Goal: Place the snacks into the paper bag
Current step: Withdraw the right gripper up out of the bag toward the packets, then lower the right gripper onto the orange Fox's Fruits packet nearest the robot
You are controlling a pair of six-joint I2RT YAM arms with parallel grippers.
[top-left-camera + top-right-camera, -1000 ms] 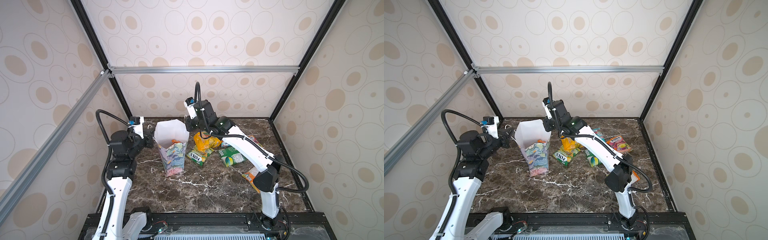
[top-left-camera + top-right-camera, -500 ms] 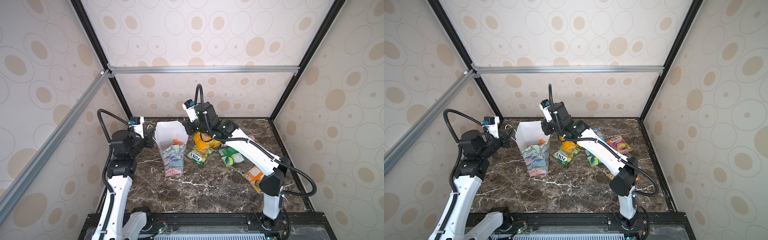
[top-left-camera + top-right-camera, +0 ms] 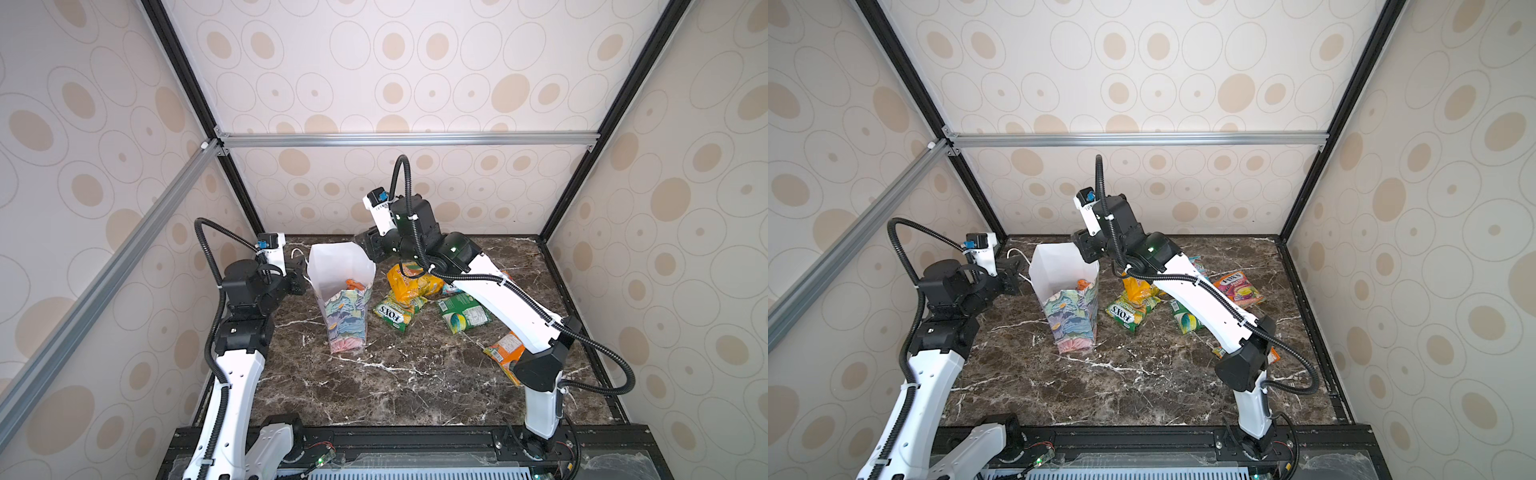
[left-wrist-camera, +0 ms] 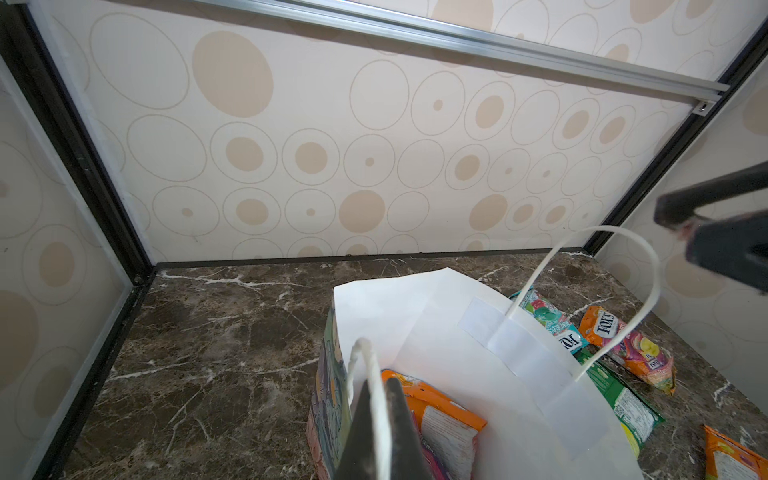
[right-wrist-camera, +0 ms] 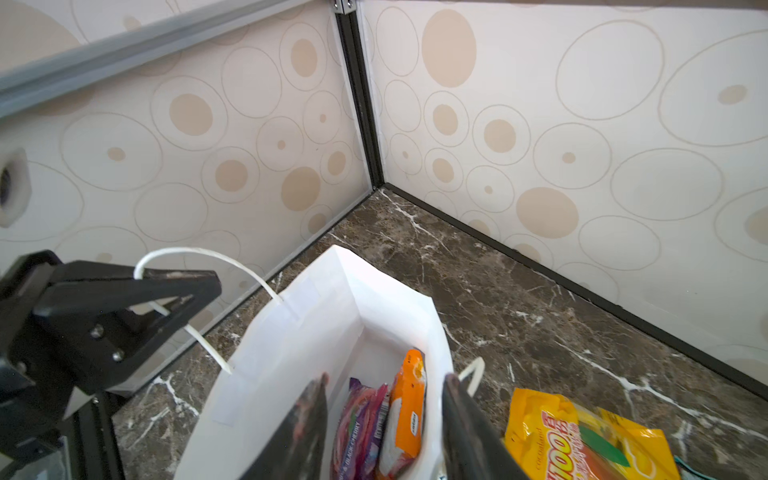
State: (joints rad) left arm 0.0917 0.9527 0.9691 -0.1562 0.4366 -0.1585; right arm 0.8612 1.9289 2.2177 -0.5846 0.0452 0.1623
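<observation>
The left gripper was seen pressed shut on a white cord handle of the paper bag, with the cord pinched between its fingers. The bag was stood upright on the marble table directly ahead of those jaws, with its mouth open.

The right gripper was hung above the bag's mouth, its jaws spread and nothing gripped between them. Below the gap between them, inside the bag, an orange packet and a purple packet were seen standing on end, side by side. The second handle was hung outside the bag wall, just beside the outer right finger.

Outside the bag, near the right jaws, a yellow packet was laid on the table. Farther back from those jaws, along the right arm, a green FOX'S packet, a second green packet and an orange-edged packet were spread flat. A pink-and-orange FOX'S packet and a teal packet were laid beyond them, well apart from both pairs of jaws.
</observation>
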